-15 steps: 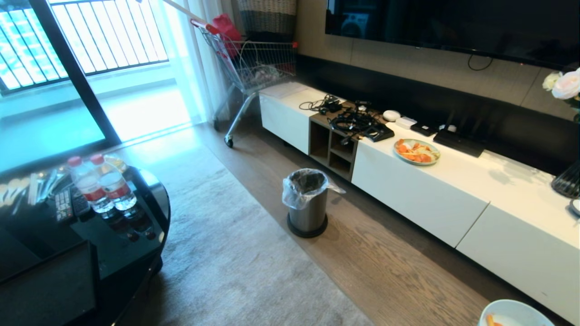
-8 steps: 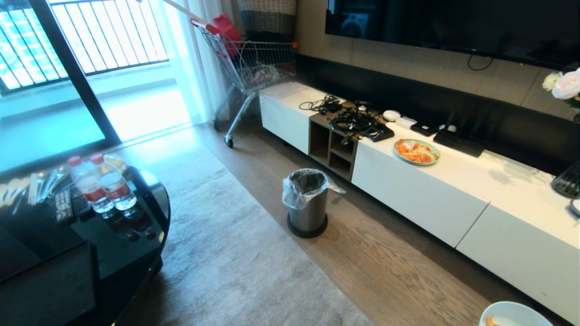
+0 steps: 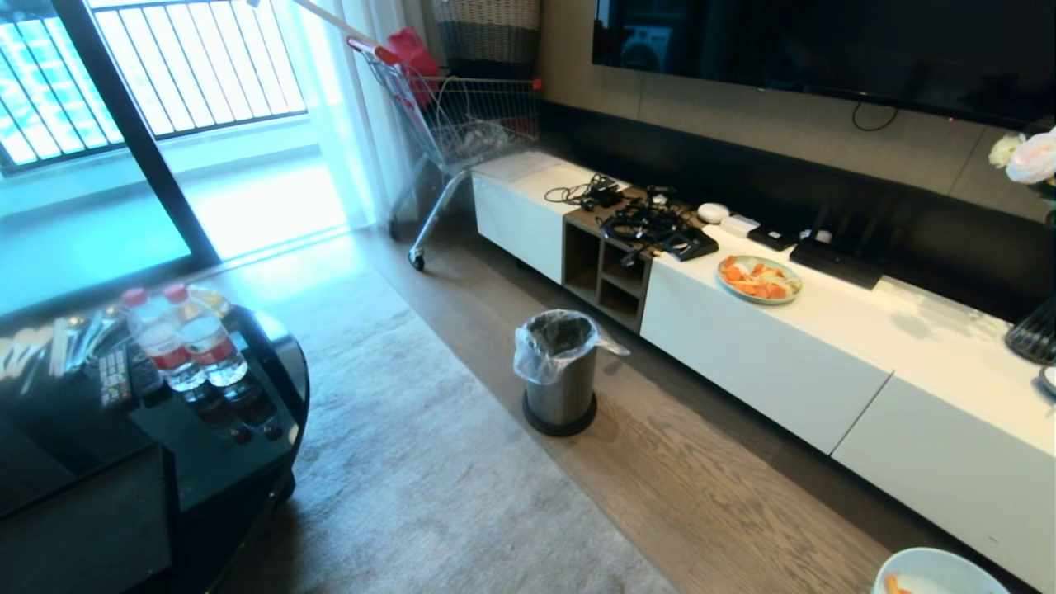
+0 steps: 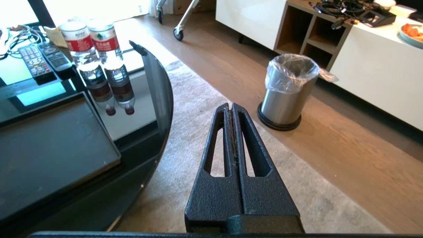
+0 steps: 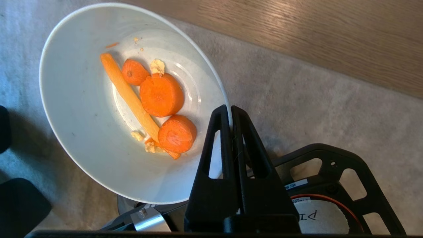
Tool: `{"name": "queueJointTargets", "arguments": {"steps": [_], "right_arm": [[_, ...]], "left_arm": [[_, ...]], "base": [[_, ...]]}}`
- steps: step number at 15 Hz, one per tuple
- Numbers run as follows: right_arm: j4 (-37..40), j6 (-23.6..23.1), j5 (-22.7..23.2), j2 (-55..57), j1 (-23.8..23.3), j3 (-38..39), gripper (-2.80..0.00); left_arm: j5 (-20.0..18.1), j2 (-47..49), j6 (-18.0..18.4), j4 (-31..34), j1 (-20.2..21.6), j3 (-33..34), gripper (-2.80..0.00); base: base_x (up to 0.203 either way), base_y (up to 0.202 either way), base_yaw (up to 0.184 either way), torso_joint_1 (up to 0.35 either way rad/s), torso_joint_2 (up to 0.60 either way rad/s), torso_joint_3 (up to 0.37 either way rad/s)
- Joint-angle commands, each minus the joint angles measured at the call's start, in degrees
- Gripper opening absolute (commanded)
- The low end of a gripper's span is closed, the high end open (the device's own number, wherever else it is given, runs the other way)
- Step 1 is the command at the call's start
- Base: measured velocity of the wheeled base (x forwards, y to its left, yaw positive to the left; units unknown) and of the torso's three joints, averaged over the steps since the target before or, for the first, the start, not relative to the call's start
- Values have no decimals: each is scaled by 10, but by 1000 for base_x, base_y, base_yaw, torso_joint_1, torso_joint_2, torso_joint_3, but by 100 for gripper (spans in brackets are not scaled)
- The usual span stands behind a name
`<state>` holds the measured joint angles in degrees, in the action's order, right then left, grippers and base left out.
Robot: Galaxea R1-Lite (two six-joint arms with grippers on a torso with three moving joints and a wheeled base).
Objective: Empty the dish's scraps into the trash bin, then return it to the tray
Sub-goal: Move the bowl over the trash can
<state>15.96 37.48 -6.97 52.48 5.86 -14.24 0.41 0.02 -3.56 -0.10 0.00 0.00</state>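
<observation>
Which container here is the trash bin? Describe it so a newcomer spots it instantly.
Start at the long white low cabinet along the wall. On the wooden floor just in front of its open wood-lined cubbies stands the small cylindrical brushed-steel bin. Its black base ring and clear plastic bag liner set it apart; the wire shopping cart stands farther off.

The trash bin (image 3: 561,371) stands on the wood floor just before the white cabinet (image 3: 767,363); the dish (image 3: 936,572) with scraps (image 3: 893,585) peeks in at the bottom right corner.
</observation>
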Motion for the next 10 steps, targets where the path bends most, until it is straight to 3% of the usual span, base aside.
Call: {"name": "queueJointTargets", "arguments": {"steps": [1, 10], "right_arm": [[0, 2, -1, -3, 0, -2, -280], [-1, 2, -1, -4, 0, -1, -280]], "left_arm": [[0, 0, 0, 0, 0, 0, -280], [0, 0, 0, 0, 0, 0, -280]], "base": [[158, 0, -2, 2, 4, 4], [184, 0, 1, 5, -1, 2]]}}
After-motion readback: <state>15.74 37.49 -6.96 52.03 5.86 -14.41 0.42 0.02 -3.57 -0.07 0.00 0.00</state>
